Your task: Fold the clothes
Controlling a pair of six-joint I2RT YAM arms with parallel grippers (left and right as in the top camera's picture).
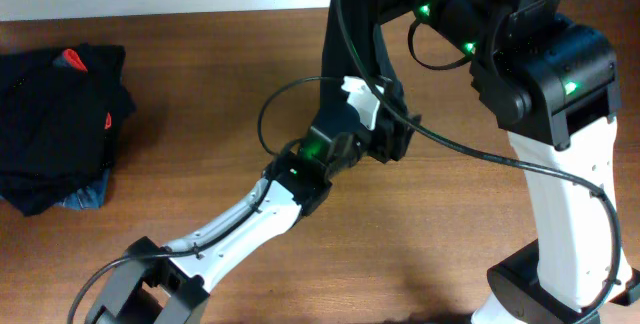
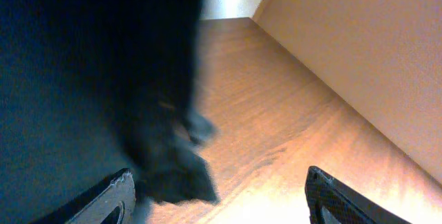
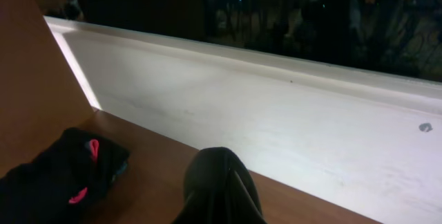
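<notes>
Right hand: shut tight [image 3: 218,188] on a bunch of black cloth pinched at its tips, raised above the table [image 3: 148,158]
Black garment: hangs [image 1: 350,39] as a long dark strip over the middle of the table, gripped from above by the right hand; its lower end reaches down beside the left hand
Left hand: jaws spread wide [image 2: 217,182] with nothing between them; the hanging cloth is a blurred dark mass just beside one jaw, a ragged corner dangling over the wood, while the other jaw stands over bare table
Pile of clothes: a dark heap [image 1: 55,129] with red marks and a scrap of blue showing underneath, lying at the far left of the table, well apart from both arms
Garment detail: plain black as far as it shows; too blurred and folded to read any print
Backdrop: a pale wall [image 3: 276,106] runs along the table's far edge
</notes>
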